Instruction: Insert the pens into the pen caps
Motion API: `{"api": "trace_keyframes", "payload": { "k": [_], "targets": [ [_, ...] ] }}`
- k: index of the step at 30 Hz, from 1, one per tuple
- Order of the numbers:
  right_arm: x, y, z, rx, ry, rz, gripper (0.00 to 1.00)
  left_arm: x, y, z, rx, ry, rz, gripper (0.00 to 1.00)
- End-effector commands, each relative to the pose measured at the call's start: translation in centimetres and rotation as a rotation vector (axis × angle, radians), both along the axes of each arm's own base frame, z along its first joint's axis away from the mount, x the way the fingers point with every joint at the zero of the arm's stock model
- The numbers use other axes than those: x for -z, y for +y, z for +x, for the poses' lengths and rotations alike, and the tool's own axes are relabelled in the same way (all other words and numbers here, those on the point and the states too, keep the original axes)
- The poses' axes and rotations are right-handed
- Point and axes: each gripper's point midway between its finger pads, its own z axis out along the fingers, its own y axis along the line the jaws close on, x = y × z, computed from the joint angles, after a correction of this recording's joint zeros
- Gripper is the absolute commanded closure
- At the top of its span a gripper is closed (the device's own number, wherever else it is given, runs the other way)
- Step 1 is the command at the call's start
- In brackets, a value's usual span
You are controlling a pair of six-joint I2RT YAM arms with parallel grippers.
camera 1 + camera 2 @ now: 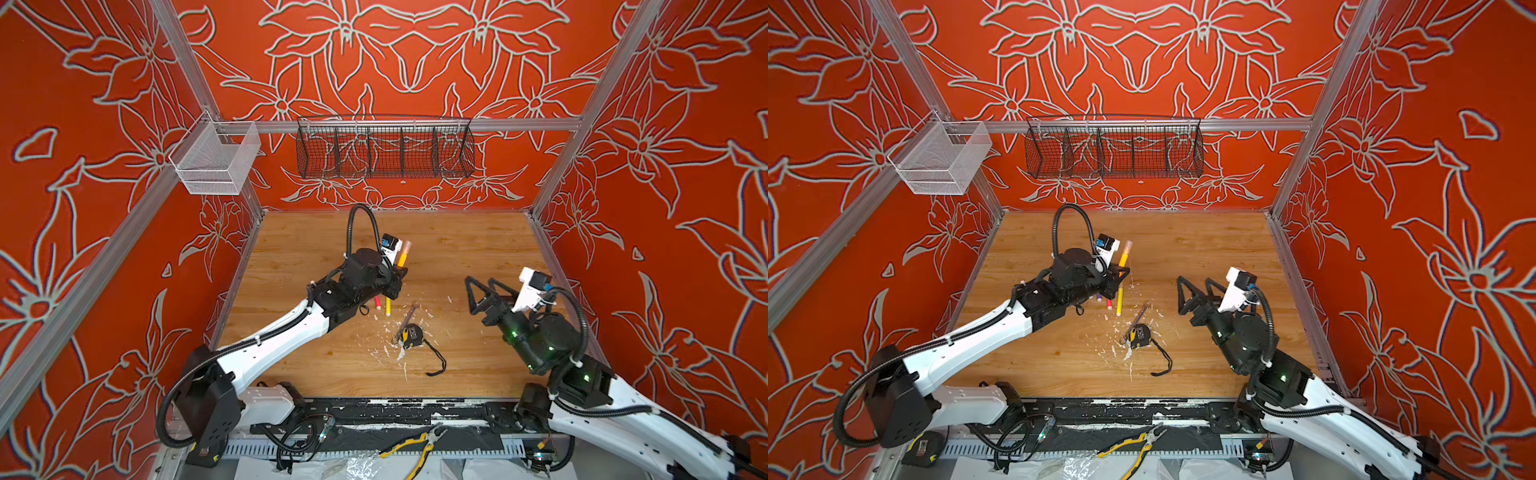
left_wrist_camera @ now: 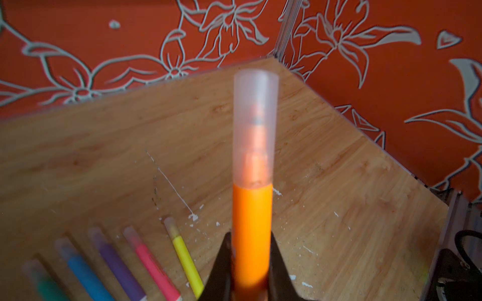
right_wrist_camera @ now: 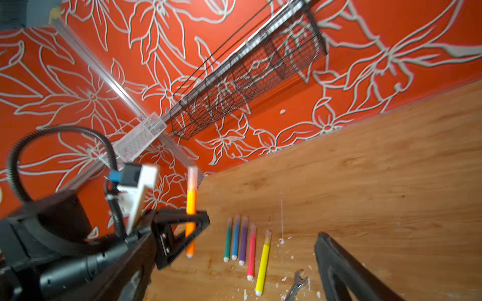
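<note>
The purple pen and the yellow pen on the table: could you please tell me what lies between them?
The pink pen lies between the purple pen and the yellow pen, seen clearly in the right wrist view.

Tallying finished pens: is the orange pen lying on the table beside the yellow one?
No, the left claw grips the orange pen upright, apart from the yellow pen lying on the table.

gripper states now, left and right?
left gripper: shut on orange pen.
right gripper: open, empty.
</note>
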Motion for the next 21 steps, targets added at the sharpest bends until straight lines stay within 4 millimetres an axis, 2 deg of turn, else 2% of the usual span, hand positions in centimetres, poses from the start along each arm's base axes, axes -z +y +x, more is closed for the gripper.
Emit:
{"api": "trace_keyframes", "payload": {
  "k": [1,4,7,10,16,21],
  "targets": [
    [1.6,-3.3,0.0,0.144,0.018,-0.102,0.02,3.5,-0.7,1.2,-0.108,0.122,-0.027,1.0],
    [2.0,-4.1,-0.4,0.153,0.012,-0.104,0.02,7.2,-1.6,2.1,-0.147,0.223,0.027,1.0],
    [2.3,-4.6,-0.8,0.153,0.011,-0.106,0.03,9.9,-2.2,2.9,-0.187,0.295,0.079,1.0],
    [2.8,-4.4,-0.8,0.141,0.019,-0.111,0.03,11.9,-2.1,3.2,-0.239,0.341,0.131,1.0],
    [3.6,-3.6,-0.4,0.127,0.041,-0.131,0.03,15.8,-0.8,2.5,-0.358,0.397,0.208,1.0],
    [3.5,-2.9,-0.2,0.109,0.047,-0.136,0.02,17.1,-0.2,2.0,-0.391,0.418,0.216,1.0]
  ]
}}
